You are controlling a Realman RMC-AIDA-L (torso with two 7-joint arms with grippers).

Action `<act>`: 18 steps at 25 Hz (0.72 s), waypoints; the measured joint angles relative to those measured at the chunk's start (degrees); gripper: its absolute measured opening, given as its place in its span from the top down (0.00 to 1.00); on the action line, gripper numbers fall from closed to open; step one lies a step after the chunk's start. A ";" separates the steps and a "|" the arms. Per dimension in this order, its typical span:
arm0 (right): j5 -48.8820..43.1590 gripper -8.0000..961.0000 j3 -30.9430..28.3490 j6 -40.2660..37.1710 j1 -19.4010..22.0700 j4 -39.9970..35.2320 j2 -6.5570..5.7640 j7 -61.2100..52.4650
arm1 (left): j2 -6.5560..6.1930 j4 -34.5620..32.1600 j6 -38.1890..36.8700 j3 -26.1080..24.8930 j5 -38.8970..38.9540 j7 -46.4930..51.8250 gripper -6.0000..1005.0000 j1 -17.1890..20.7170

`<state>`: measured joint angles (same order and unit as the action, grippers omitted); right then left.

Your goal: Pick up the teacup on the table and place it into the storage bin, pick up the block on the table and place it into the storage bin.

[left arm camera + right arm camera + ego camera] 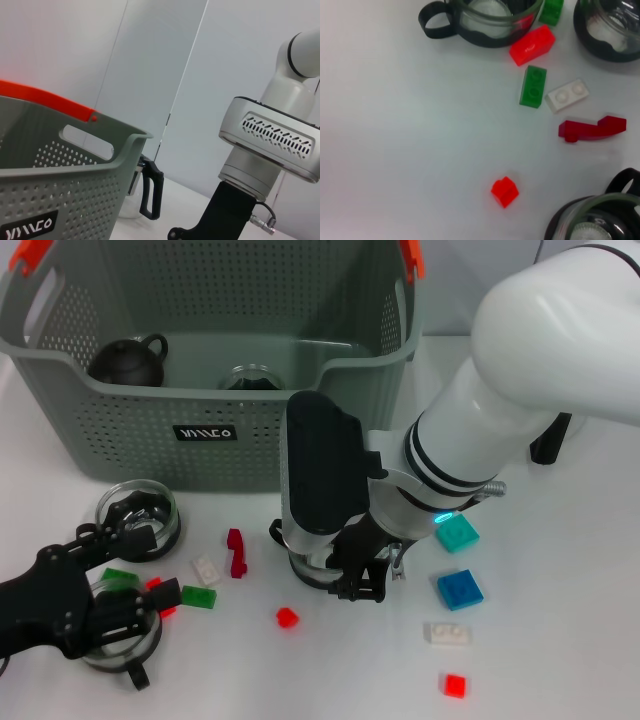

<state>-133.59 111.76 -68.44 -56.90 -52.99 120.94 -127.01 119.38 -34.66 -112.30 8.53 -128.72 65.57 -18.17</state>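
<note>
The grey storage bin [215,435] stands at the back left, and its corner shows in the left wrist view [65,185]. Inside it sit a dark teapot-like cup [127,360] and a glass teacup [250,378]. My right gripper [360,578] is low at the table's centre, right against a glass teacup [303,565] that also appears in the right wrist view [600,220]. My left gripper [125,575] lies open at the front left between two more glass teacups [140,512] [122,638]. A small red block [287,617] [504,191] lies just in front of the right gripper.
Loose blocks are scattered about: dark red [236,552], white [205,570], green [198,596], teal [457,533], blue [460,589], white [447,633], red [455,685]. A black-handled glass cup [145,192] stands beside the bin's corner. The right arm [540,350] reaches in from the back right.
</note>
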 joint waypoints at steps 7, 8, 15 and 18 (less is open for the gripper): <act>-0.05 0.74 -0.19 -0.43 0.00 -0.04 -0.06 -0.49 | -0.01 0.03 0.00 0.00 0.02 0.00 0.19 0.06; 0.02 0.77 -0.55 -0.85 0.14 -0.39 -0.11 -0.53 | -0.02 0.03 0.00 0.00 0.03 0.00 0.19 0.07; 0.37 0.94 -19.58 -19.07 4.34 -14.82 -0.72 4.07 | -0.02 0.03 -0.15 -0.08 0.06 0.05 0.20 0.27; 3.21 0.94 -33.34 -30.92 5.61 -21.15 -0.90 6.45 | -0.02 0.03 -0.08 -0.12 0.06 0.07 0.20 0.49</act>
<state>-130.38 78.42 -99.37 -51.30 -74.14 120.03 -120.56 119.35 -34.63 -112.37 8.40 -128.66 65.64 -17.67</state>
